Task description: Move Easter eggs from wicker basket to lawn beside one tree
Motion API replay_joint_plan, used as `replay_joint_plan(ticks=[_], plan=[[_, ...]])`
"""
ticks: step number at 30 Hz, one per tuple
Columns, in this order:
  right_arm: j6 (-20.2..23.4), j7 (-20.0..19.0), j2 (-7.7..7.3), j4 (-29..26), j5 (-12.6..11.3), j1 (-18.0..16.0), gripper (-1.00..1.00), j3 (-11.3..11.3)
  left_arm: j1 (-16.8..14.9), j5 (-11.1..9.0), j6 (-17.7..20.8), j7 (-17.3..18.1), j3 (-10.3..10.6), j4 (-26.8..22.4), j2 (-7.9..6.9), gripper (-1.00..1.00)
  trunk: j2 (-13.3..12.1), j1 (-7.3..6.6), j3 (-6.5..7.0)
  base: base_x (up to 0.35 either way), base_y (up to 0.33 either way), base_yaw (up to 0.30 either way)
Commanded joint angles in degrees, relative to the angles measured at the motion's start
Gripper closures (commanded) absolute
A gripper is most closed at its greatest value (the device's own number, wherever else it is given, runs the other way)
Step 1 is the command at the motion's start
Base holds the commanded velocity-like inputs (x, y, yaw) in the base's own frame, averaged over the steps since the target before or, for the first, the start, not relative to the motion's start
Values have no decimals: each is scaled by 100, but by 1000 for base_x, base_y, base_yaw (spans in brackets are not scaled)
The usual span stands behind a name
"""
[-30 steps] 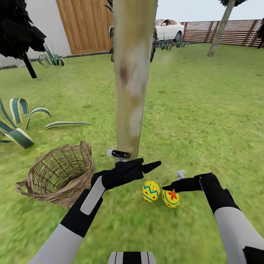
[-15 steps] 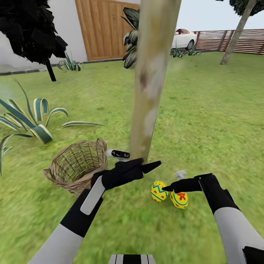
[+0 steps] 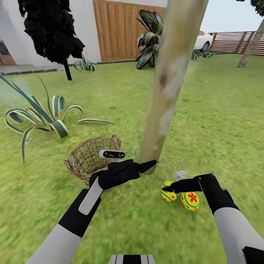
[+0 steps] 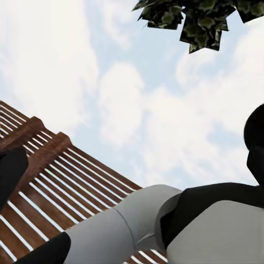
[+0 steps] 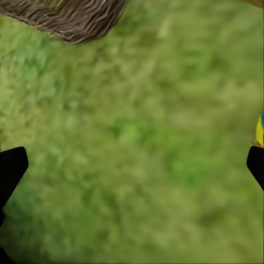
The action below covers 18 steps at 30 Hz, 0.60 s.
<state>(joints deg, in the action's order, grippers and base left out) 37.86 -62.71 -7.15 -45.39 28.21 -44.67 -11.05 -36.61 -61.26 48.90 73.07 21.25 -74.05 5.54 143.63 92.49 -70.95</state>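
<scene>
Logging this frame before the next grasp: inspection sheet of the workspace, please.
Surface: lawn, green grass.
Job's things: two Easter eggs on the grass beside the tree; wicker basket standing upright, contents unclear.
Clutter: striped agave beyond the basket.
Grippers: left gripper empty, state unclear; right gripper open, over the eggs.
Cables: nothing seen.
Surroundings: wooden gate, slat fence, black-leaved tree.
</scene>
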Motion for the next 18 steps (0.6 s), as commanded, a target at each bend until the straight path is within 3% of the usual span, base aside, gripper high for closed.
replay_joint_plan(ticks=[1, 10, 18], plan=[[33, -48, 3, 10, 44, 0, -100, -20, -4, -36, 50, 8, 9, 4, 0, -100, 2, -1, -11, 0, 259, 190], [27, -49, -5, 30, 44, 19, -100, -21, -4, -36, 49, 14, 10, 5, 0, -100, 2, -1, -59, 0, 294, 186], [28, -49, -6, 30, 44, 20, -100, -20, -4, -34, 58, -14, 12, 5, -1, -100, -1, -6, -52, 0, 52, 177]])
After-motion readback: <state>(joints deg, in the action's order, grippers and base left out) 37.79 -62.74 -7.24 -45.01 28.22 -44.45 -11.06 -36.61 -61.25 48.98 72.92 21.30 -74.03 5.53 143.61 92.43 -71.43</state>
